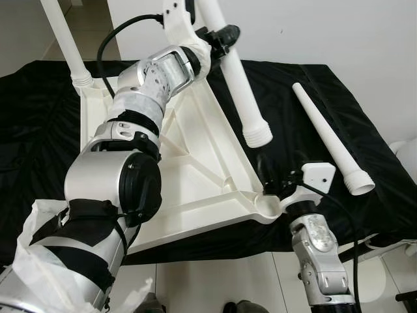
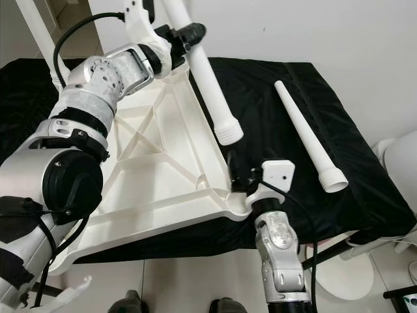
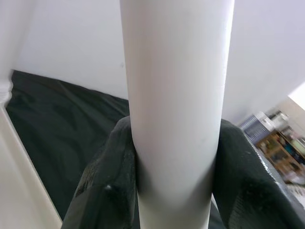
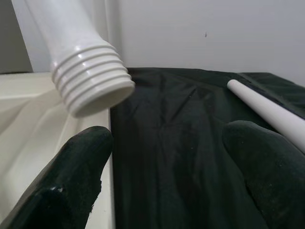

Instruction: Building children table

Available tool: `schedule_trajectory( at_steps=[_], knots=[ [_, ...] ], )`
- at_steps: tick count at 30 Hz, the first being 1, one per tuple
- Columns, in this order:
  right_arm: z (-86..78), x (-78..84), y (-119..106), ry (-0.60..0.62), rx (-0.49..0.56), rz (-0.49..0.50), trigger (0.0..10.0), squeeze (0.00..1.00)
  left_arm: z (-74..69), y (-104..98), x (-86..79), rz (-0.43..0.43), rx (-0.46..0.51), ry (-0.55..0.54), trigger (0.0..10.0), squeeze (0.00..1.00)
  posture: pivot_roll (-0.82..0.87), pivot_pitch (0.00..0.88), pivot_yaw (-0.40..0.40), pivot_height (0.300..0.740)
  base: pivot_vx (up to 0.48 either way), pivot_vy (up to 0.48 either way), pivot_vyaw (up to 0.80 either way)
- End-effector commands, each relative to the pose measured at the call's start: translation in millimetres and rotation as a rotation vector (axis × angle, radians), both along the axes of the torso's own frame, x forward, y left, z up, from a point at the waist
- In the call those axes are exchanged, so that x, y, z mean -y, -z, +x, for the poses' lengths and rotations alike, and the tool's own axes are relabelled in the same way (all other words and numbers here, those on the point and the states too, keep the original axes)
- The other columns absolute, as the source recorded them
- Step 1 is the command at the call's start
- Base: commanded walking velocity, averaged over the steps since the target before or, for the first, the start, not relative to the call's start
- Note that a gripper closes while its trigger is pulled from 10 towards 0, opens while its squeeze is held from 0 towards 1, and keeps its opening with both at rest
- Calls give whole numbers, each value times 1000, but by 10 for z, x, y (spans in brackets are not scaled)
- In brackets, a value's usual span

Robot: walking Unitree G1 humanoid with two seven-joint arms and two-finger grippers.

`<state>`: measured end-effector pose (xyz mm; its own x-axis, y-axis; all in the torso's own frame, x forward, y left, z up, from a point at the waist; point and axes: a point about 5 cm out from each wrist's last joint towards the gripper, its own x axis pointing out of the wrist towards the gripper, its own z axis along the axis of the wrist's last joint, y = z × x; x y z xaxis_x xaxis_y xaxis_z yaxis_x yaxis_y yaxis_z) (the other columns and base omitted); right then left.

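Note:
A white table top [image 1: 195,150] lies upside down on a black cloth [image 1: 293,98]. My left gripper [image 1: 221,36] is shut on a white table leg [image 1: 241,85] and holds it tilted in the air, with its threaded end [image 1: 258,135] hanging above the top's right edge. In the left wrist view both black fingers [image 3: 102,191] press the leg [image 3: 176,95]. My right gripper [image 1: 267,173] stands open by the near right corner socket [image 1: 268,205], just under the threaded end [image 4: 90,81]. One finger [image 4: 71,181] is over the top's rim.
A second loose leg [image 1: 329,140] lies on the cloth to the right. Another leg [image 1: 65,39] stands upright in the far left corner of the top. A white wall is behind, a white round object [image 1: 407,156] at the right, tiled floor in front.

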<state>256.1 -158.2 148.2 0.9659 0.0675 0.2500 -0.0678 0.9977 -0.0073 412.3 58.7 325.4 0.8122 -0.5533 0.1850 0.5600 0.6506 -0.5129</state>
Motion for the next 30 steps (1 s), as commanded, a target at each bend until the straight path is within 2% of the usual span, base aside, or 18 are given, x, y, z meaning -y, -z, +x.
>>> schedule_trajectory(
  at_steps=[1,6,10,13,16,22,24,25,30],
  knots=[
    [6,7,20,2,-20,-22,10000,0,0,-44,-23,9,39,-28,10000,0,2,0,-39,740,0,0,0],
    [9,8,64,-22,-62,-49,10000,0,10,-92,-80,1,69,-76,10000,0,4,0,-39,740,0,0,0],
    [34,-35,-106,-110,-26,-71,10000,0,-29,-67,-18,101,167,-148,10000,0,3,0,-39,740,0,0,0],
    [47,-37,-146,-113,-13,-89,10000,0,-40,-59,0,116,188,-162,10000,0,3,0,-39,740,0,0,0],
    [112,-47,-267,-124,21,-120,10000,0,-79,-37,76,173,241,-188,10000,0,4,0,-35,740,0,0,0],
    [145,-53,-316,-129,32,-138,10000,0,-101,-35,112,195,267,-195,10000,0,2,0,-31,740,0,0,0],
    [187,-61,-360,-134,38,-153,10000,0,-126,-29,155,221,295,-200,10000,0,4,0,-29,740,0,0,0],
    [262,-72,-411,-134,42,-183,10000,0,-179,-42,239,245,340,-190,10000,0,10,0,-27,740,0,0,0],
    [381,-86,-473,-126,36,-226,10000,0,-276,-66,376,274,408,-162,10000,0,14,0,-28,740,0,0,0]
  ],
)
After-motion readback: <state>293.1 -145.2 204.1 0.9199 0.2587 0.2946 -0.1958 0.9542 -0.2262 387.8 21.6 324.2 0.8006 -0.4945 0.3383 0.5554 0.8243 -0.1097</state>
